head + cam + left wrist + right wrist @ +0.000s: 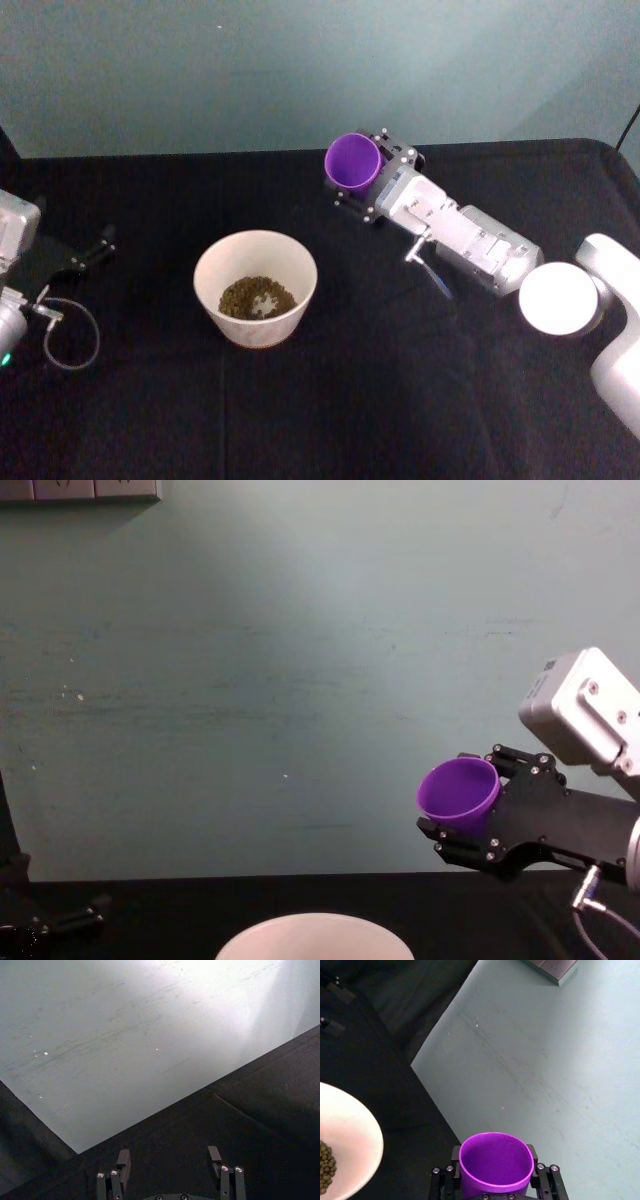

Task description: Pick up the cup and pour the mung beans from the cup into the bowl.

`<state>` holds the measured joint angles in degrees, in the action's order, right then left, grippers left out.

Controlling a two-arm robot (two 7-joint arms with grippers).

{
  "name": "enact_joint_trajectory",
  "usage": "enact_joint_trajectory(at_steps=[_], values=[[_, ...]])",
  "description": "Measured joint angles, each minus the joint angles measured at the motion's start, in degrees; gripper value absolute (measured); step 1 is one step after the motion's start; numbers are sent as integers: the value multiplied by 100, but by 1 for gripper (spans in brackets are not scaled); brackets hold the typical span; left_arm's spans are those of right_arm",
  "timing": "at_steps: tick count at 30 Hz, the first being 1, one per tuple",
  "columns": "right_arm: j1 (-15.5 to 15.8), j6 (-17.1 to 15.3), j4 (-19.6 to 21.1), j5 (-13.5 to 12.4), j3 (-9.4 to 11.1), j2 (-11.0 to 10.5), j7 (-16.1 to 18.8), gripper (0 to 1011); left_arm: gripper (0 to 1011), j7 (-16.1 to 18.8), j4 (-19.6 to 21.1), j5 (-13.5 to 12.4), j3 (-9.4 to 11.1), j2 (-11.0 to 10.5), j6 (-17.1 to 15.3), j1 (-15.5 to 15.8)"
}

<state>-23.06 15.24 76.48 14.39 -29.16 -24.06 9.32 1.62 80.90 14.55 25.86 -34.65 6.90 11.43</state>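
The right pincer [362, 186] is grasping the cup [353, 161], its 2 dark fingers pressing against opposite sides of the purple wall. The cup is hanging in the air above the far part of the black table [400, 400], behind and to the right of the bowl [255, 287] and apart from it. In the head view the cup's mouth is facing up and toward the camera, and no beans are showing inside it. In the chest view the cup [458, 791] is tilting, mouth up and leaning to the left, well above the bowl's rim [315, 920], with the right pincer [470, 810] reaching in from the right edge.

The bowl is sitting upright on the table near its middle. A heap of mung beans [257, 298] is lying at its bottom, with a pale patch among them. In the right wrist view the cup [495, 1162] is sitting between the fingers, and the bowl [350, 1135] with some beans is showing to one side.

The left pincer [169, 1165] is resting at the table's left edge, its 2 fingers spread apart and grasping nothing.
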Motion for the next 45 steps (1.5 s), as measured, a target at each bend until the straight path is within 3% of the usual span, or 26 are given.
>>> enact_joint_trajectory(at_steps=[20, 22, 23, 30, 31, 36, 38, 45], values=[[-7, 18, -6, -2, -18, -9, 14, 751, 1000, 0, 0, 0, 0, 0, 0, 0], [5, 128, 17, -360, 62, -7, 322, 751, 1000, 0, 0, 0, 0, 0, 0, 0], [24, 169, 17, -686, 165, 22, 528, 751, 1000, 0, 0, 0, 0, 0, 0, 0], [98, 176, -146, -1918, 577, 184, 1243, 751, 1000, 0, 0, 0, 0, 0, 0, 0], [115, 176, -223, -2260, 691, 214, 1454, 751, 1000, 0, 0, 0, 0, 0, 0, 0], [130, 273, -627, -3206, 998, 308, 2183, 751, 1000, 0, 0, 0, 0, 0, 0, 0], [99, 323, -855, -3497, 1067, 355, 2424, 751, 1000, 0, 0, 0, 0, 0, 0, 0], [-45, 466, -1469, -3903, 1123, 540, 2774, 752, 1000, 0, -1, 0, 0, 0, 0, 0]])
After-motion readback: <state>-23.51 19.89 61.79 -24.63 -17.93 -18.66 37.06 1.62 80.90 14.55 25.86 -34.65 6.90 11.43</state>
